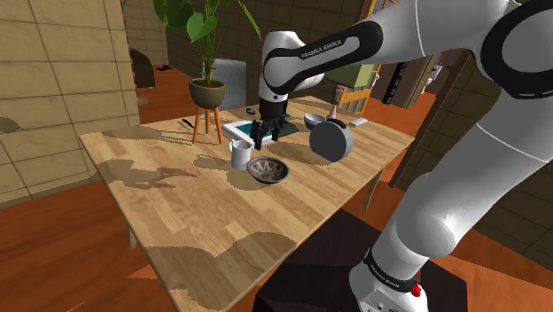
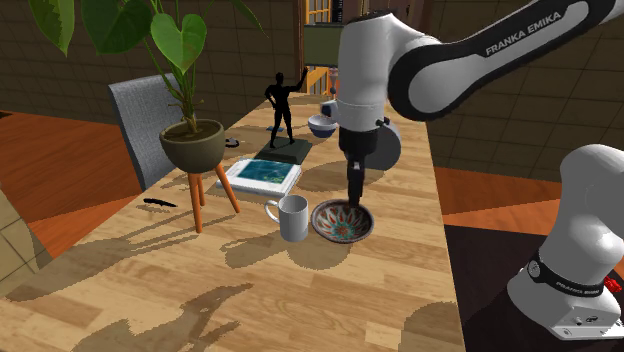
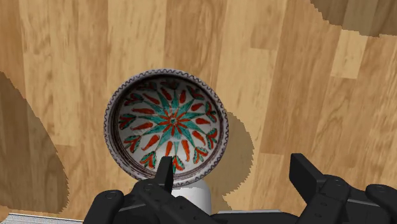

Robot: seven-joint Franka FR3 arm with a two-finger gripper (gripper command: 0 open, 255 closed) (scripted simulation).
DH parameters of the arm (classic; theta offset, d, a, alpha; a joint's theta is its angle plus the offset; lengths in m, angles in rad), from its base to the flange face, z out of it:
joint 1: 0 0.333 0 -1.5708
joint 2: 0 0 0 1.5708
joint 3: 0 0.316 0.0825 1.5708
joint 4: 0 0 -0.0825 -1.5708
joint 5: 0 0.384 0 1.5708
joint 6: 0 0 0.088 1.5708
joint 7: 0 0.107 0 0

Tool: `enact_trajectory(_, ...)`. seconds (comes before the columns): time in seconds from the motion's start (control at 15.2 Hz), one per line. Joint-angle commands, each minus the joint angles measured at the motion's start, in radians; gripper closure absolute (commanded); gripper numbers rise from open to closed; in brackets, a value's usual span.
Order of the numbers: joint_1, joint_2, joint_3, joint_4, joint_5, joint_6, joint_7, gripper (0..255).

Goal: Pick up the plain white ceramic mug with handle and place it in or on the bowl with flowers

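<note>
A plain white mug (image 1: 240,154) with a handle stands upright on the wooden table (image 1: 195,222), right beside a bowl (image 1: 268,170) painted inside with a red and teal flower pattern. In the second exterior view the mug (image 2: 293,217) is at the bowl's (image 2: 342,221) left, handle turned away from it. My black gripper (image 2: 353,194) hangs open and empty near the bowl and the mug. Looking down the hand, the bowl (image 3: 167,127) lies ahead of the gripper (image 3: 235,175), and the mug's white side (image 3: 194,196) peeks out by one finger.
A potted plant (image 2: 190,140) on a wooden tripod stands near the mug. A white book with a teal cover (image 2: 262,175), a black figurine (image 2: 281,108), a small bowl (image 2: 322,125) and a dark grey disc (image 1: 331,140) sit farther back. A grey chair (image 2: 140,120) is beside the table.
</note>
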Motion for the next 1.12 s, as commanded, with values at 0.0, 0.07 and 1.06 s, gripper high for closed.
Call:
enact_trajectory(0.0, -0.002, 0.083, -0.003, 0.053, 0.001, 0.04, -0.008, 0)
enact_trajectory(0.07, -0.002, 0.121, -0.004, 0.079, 0.002, 0.057, -0.012, 0)
enact_trajectory(1.06, -0.009, 0.522, -0.005, 0.375, 0.017, 0.204, -0.047, 0)
